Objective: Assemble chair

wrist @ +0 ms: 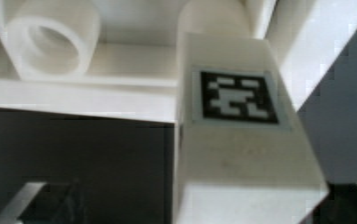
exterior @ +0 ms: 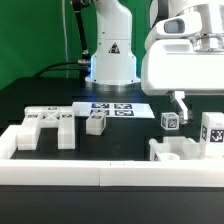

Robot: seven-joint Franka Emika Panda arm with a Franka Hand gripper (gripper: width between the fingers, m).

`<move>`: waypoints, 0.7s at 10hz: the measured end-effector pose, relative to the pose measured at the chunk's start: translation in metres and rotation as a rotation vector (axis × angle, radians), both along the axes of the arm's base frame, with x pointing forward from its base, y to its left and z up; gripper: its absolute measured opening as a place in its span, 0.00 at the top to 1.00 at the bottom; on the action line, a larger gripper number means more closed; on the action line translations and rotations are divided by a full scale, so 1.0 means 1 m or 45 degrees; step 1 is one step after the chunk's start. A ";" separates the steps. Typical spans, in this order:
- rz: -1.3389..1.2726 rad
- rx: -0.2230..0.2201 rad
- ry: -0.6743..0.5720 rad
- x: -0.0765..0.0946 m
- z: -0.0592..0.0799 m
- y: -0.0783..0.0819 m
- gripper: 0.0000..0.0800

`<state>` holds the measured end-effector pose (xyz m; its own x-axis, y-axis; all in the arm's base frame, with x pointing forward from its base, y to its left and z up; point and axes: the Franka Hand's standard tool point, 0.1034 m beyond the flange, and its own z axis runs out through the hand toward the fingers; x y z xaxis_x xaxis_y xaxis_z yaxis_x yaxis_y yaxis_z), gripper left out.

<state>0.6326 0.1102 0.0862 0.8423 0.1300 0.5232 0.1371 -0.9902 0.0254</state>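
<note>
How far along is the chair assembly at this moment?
Early stage. Done: one tagged leg stands fitted in the seat piece; the slotted piece, small block and tagged block lie apart on the table. In hand: the gripper hangs just above the tagged block at the exterior view's right, and I cannot tell whether its fingers hold anything. Left: joining the remaining parts into the chair.

Arm [exterior: 110,45], one, white: reached downward at the exterior view's right. Gripper [exterior: 196,108]: pointed down, jaws stood spread wide.
</note>
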 end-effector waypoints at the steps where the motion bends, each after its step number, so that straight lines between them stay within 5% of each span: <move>1: 0.002 -0.002 0.061 -0.003 -0.004 0.001 0.19; 7: 0.004 -0.022 0.543 -0.007 -0.005 0.004 0.19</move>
